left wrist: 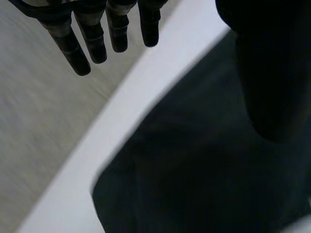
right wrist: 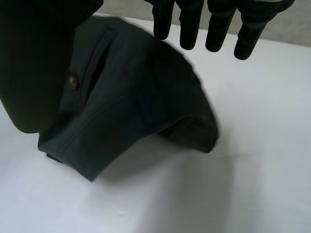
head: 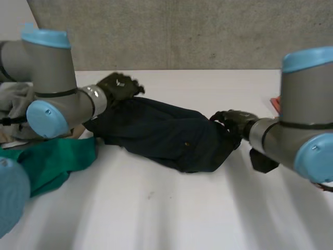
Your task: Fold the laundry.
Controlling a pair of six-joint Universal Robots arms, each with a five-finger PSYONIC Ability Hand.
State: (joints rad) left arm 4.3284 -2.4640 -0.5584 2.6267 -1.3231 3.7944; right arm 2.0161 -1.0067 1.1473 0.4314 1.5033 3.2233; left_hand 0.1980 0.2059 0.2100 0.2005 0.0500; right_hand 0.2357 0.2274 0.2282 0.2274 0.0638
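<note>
Head view: one crumpled dark navy buttoned garment lies mid-way across the white table. One green cloth and one grey cloth sit at the table's left edge, with a grey concrete wall behind. The left hand is at the garment's left end and the right hand at its right end.

Left wrist view: the fingers are straight and spread, gripping nothing, above the garment near the table's far edge.

Right wrist view: the fingers are likewise straight and empty over the garment's pocket end.

A white surface spreads from near to far and ends at a grey concrete wall. At the far right, a small red item lies on the surface, only its edge showing.
</note>
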